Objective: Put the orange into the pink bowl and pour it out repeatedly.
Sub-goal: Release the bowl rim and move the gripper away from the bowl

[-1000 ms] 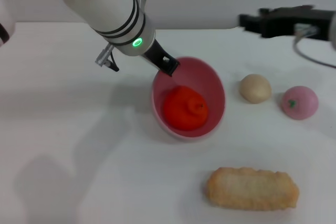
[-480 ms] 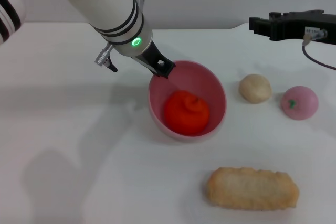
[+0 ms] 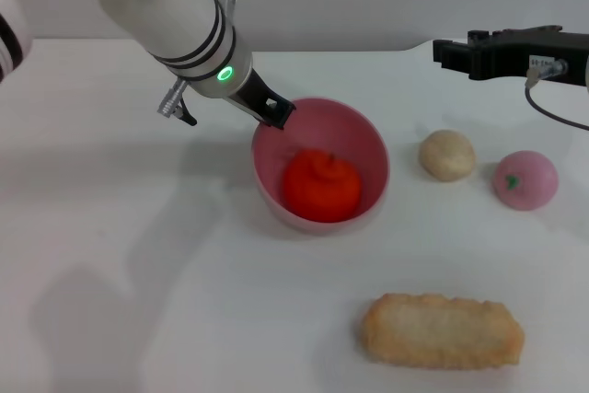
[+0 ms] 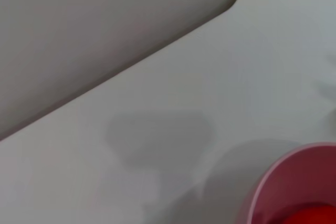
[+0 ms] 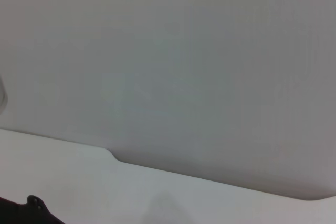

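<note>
Orange-red, the orange (image 3: 320, 187) sits inside the pink bowl (image 3: 364, 138), which my left gripper (image 3: 275, 112) pinches by its far rim, I judge for tipping, while my right gripper (image 3: 453, 51), well beyond the bowl, hangs idle, width unclear.

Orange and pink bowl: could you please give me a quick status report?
Left hand gripping the pink bowl at its far-left rim. Orange inside bowl. Right hand parked far right, above the table. Nothing obstructing.

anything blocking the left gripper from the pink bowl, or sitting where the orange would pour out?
Nothing visible. Left gripper is already at the pink bowl rim; orange lies inside. Table on the robot's left looks bare.
</note>
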Action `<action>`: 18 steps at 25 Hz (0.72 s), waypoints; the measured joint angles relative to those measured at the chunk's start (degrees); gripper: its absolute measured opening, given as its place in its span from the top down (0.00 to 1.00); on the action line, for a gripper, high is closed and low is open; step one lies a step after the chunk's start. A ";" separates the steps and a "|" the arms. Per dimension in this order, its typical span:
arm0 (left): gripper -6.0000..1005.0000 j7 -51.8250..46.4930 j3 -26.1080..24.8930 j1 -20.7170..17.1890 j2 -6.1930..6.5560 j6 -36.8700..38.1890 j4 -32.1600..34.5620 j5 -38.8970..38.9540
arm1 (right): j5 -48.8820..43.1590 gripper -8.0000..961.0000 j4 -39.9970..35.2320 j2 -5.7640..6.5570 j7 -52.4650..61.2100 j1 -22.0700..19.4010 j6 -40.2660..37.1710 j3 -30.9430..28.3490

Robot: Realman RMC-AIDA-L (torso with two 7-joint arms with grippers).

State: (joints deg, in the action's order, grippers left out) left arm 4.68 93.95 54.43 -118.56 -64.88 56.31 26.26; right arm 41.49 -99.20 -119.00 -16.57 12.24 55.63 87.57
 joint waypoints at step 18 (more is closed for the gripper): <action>0.63 -0.50 -1.51 -4.77 0.29 7.21 1.50 -0.41 | 0.00 0.53 2.48 0.09 0.02 1.00 -0.88 1.09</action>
State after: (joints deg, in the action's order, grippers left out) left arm 4.17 92.44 49.66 -118.26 -57.66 57.80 25.85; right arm 41.49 -96.71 -118.91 -16.56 13.24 54.75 88.66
